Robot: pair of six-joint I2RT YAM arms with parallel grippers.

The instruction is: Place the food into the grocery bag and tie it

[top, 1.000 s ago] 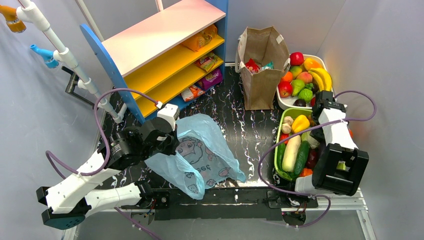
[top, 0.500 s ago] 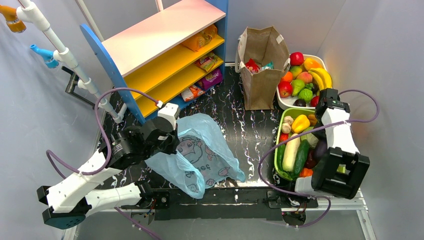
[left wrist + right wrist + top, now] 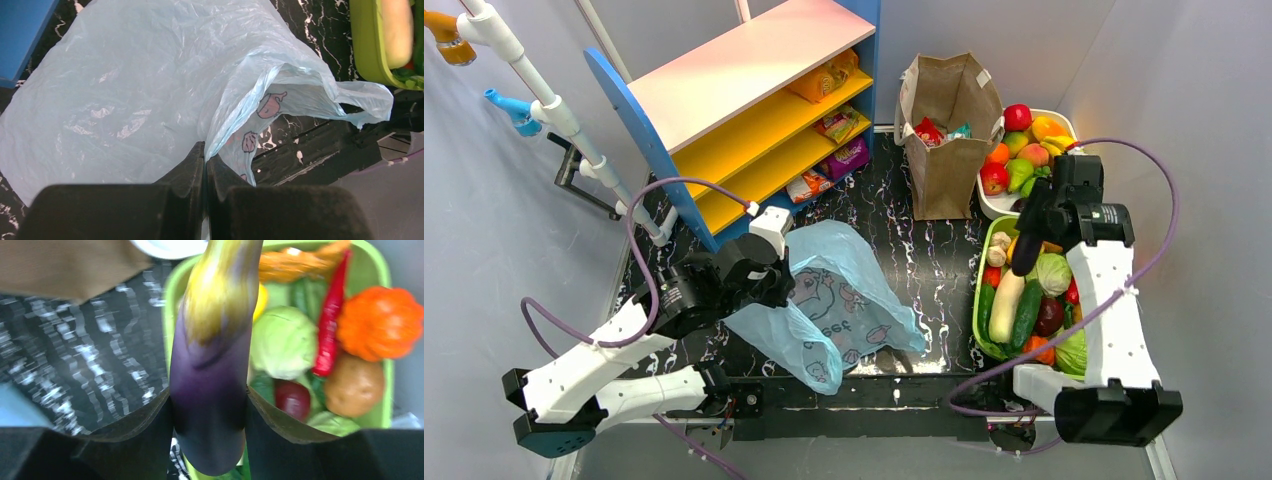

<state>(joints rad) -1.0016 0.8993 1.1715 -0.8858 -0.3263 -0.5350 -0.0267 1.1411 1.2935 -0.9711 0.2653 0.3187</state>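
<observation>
The light-blue grocery bag point(image 3: 849, 290) lies crumpled on the dark table, its mouth toward the front edge. My left gripper point(image 3: 769, 287) is shut on a fold of the bag's rim point(image 3: 227, 125), with the thin plastic pinched between the jaws point(image 3: 205, 152). A red packet point(image 3: 927, 131) and a teal one point(image 3: 960, 130) are inside the brown paper bag point(image 3: 946, 175). My right gripper point(image 3: 1036, 222) hangs over the green tray point(image 3: 977, 300), shut on a purple eggplant point(image 3: 212, 365) point(image 3: 1025, 255), which points down between the fingers.
The green tray point(image 3: 385, 275) holds plastic vegetables. A white tray point(image 3: 987, 205) of fruit stands behind it. A blue shelf unit point(image 3: 764, 110) with more packets stands at the back left. A white pipe rack point(image 3: 574, 140) leans along the left.
My right arm rose from the front of the green tray and swung back and left, lifting the eggplant out. The left gripper, still holding the bag, shifted slightly right.
</observation>
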